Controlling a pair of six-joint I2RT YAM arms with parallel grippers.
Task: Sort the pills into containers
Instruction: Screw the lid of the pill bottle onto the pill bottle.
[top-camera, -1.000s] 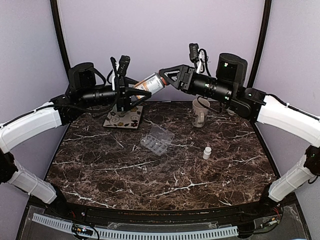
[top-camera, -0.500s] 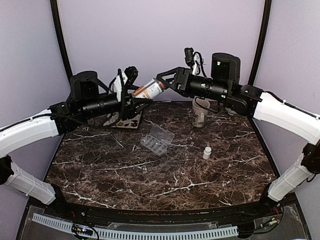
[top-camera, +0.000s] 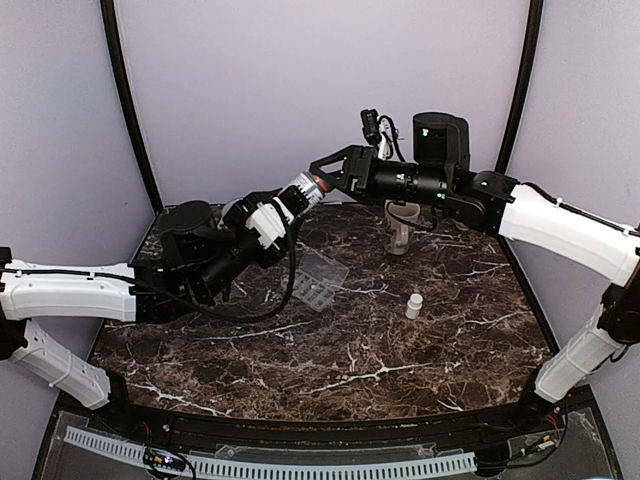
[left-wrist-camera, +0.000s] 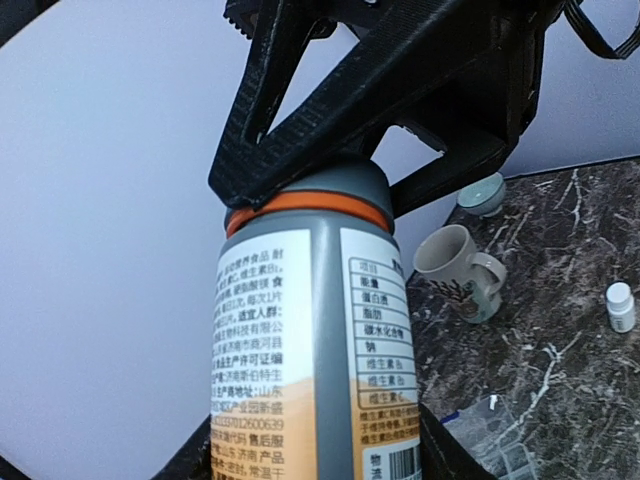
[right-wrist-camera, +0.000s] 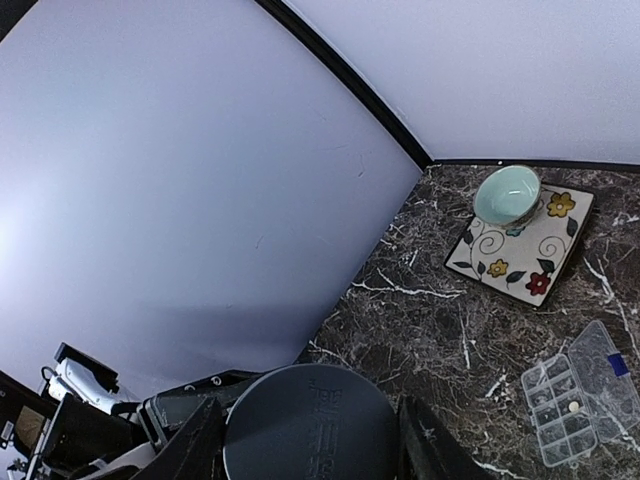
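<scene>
A dark brown marble table (top-camera: 350, 360), veined in white, fills the floor of a small booth. Plain lilac walls (top-camera: 250, 90) close it in on 3 sides. 2 black posts (top-camera: 128, 100) rise at the far corners, and a white slotted strip (top-camera: 300, 465) runs along the near edge.

Above the far middle of the table, both arms meet on 1 pill bottle (top-camera: 303, 189), held tilted in the air. The left gripper (top-camera: 285, 205) is clamped around the bottle's body. The right gripper (top-camera: 322, 178) has its fingers (right-wrist-camera: 195, 445) pressed on either side of the grey cap (right-wrist-camera: 310, 420).

The clear pill organizer (top-camera: 315, 280) lies on the marble near the centre, just right of the left forearm, with its lid swung open. The right wrist view shows 1 small pale pill (right-wrist-camera: 572, 407) in a cell.

A small white bottle (top-camera: 413, 305) stands upright to the organizer's right, well apart from it. A mug (top-camera: 400, 225) stands at the far right under the right arm. In the far left corner lies a flowered tile (right-wrist-camera: 520, 245) with a teal bowl (right-wrist-camera: 508, 193) at 1 corner.
</scene>
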